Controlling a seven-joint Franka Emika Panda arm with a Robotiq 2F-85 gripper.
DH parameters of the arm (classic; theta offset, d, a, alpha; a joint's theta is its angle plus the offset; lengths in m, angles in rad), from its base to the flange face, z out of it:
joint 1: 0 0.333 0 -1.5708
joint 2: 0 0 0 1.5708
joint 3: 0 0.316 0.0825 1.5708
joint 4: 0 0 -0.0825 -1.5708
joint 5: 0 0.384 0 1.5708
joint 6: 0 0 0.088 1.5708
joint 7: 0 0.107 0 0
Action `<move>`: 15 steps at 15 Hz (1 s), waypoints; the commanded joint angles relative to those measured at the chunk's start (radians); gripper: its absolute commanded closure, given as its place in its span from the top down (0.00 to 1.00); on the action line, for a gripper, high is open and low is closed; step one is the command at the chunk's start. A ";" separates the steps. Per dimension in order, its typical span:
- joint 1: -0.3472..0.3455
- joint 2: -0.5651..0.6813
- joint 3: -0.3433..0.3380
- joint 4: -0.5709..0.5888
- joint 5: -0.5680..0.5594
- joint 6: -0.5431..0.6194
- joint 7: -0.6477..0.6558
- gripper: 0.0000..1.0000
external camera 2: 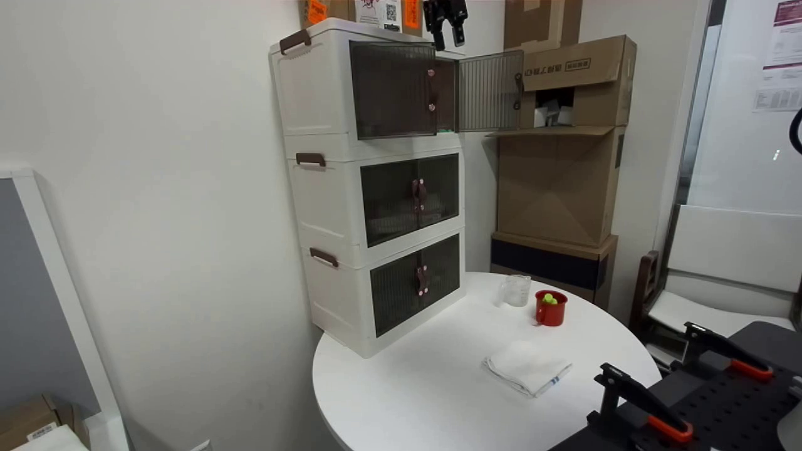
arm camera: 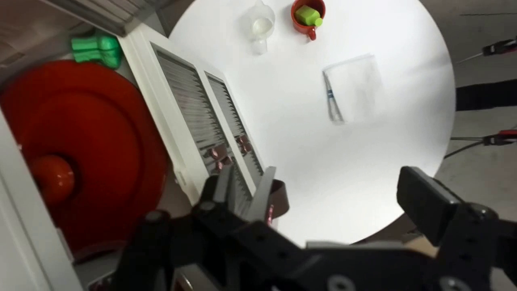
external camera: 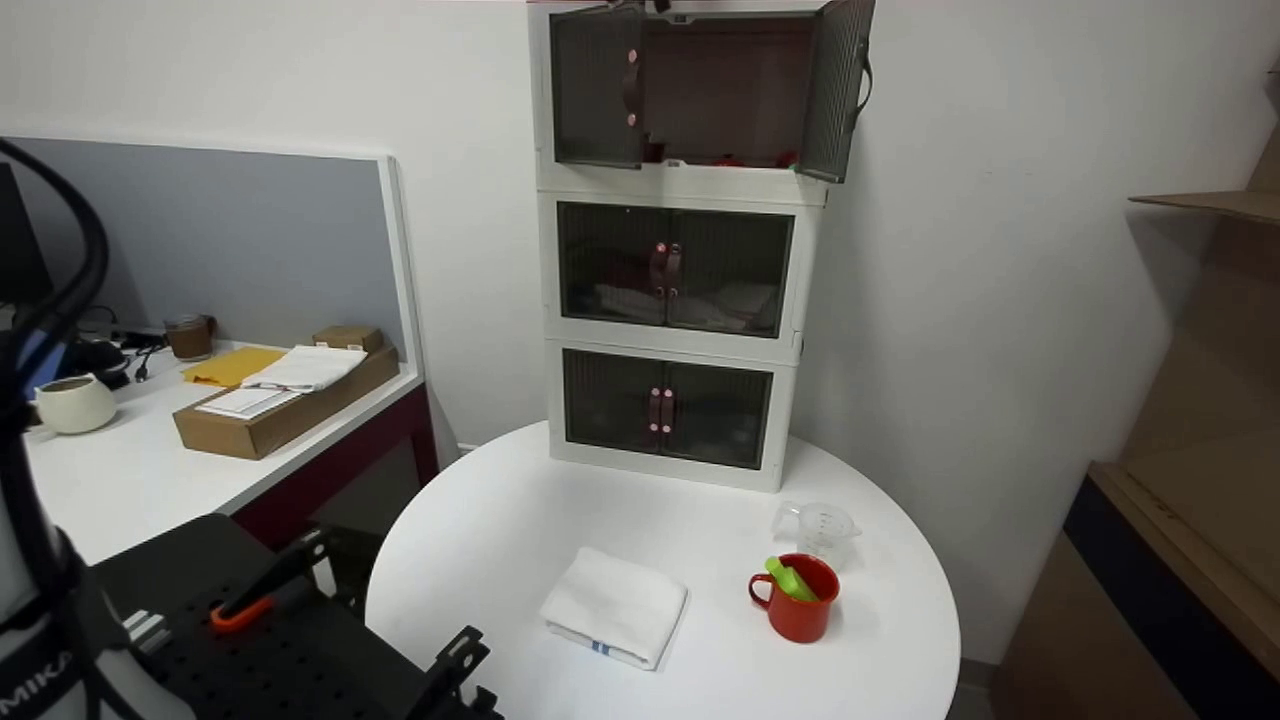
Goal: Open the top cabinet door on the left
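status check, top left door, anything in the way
Gripper open, near left door. Left door partly open, right door wide open. Mug, towel well below, likely no obstacle.

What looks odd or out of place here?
The top left cabinet door is partly open while the top right door stands wider, so the pair looks uneven. A lime green object leans in the red mug, perhaps an odd filling. I see nothing spilled.

Red mug, folded white cloth
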 commanded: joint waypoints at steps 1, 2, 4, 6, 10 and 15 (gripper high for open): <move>0.022 0.050 -0.003 0.101 0.050 -0.121 -0.111 1.00; 0.016 0.049 0.018 0.088 0.045 -0.132 -0.108 1.00; 0.023 0.047 0.030 0.084 0.048 -0.159 -0.109 1.00; 0.026 0.043 0.046 0.076 0.058 -0.181 -0.100 1.00; 0.036 0.012 0.073 0.034 0.087 -0.201 -0.040 1.00; 0.059 -0.018 0.079 0.018 0.186 -0.292 0.280 1.00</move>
